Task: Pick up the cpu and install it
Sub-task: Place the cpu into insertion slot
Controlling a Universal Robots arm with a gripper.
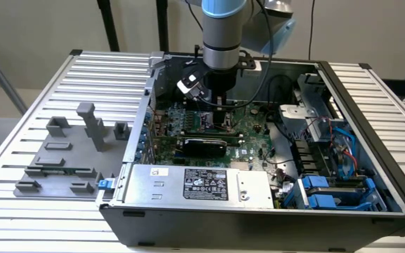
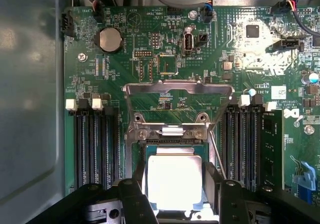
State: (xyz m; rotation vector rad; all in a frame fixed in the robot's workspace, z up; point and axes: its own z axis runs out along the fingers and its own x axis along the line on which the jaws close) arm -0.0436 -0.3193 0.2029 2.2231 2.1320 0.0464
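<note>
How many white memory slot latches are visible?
4: two white latches head the slots on one side of the cpu, two the other side. The tool may hide more.

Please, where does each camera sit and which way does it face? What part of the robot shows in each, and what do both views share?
Exterior view: off the arm, raised, looking down into the open black computer case on the slatted metal table; the grey robot arm hangs into it.
Wrist view: on the wrist, looking straight down at the green motherboard; the black gripper is closed on the silver-grey flat square cpu.
Shared: the motherboard and the gripper.
</note>
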